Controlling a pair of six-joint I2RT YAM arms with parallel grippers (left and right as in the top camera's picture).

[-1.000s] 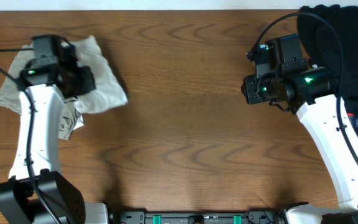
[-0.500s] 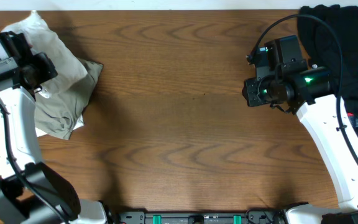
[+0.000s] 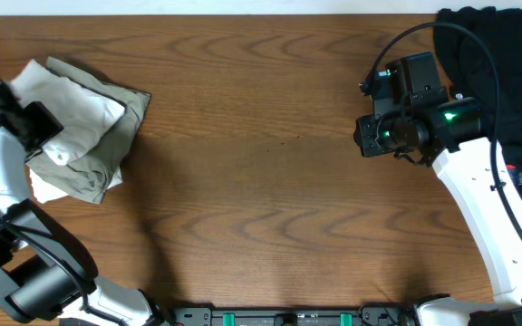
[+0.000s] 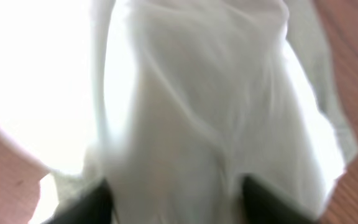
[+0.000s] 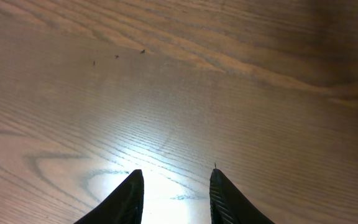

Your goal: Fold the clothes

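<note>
The white T-shirt lies crumpled at the table's left edge, on top of a grey-beige garment. My left gripper sits at the shirt's left side. In the left wrist view its dark fingers stand wide apart, open, with blurred white cloth filling the gap and most of the frame. My right gripper hovers over bare wood at the right. Its jaws are partly open with nothing between them.
A heap of dark clothes lies at the back right corner, partly under the right arm. The wooden table top stretches between the two piles. The left arm's base stands at the front left.
My left arm swung back toward the table's left edge, carrying the white shirt over the grey garment, and its jaws have opened. The right arm has not moved.
</note>
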